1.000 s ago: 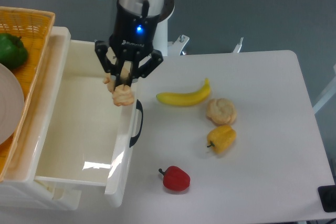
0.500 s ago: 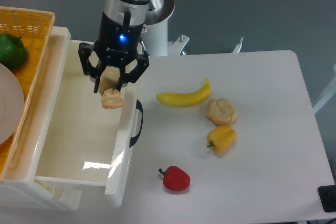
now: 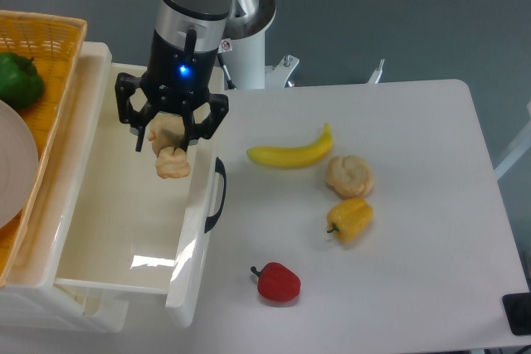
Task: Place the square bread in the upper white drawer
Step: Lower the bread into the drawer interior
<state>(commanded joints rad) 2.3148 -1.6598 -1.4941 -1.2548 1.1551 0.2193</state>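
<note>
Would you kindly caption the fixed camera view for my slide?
Gripper holds the square bread above the open upper white drawer.

Banana (image 3: 290, 154), bun (image 3: 349, 176), yellow pepper (image 3: 351, 219), red pepper (image 3: 278, 282) on table (image 3: 415, 288).

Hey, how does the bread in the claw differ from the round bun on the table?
The square bread is blocky and lumpy; the round bun is a dome. The square bread hangs in the claw over the upper white drawer; the round bun rests beside the banana. Both are pale tan.
</note>
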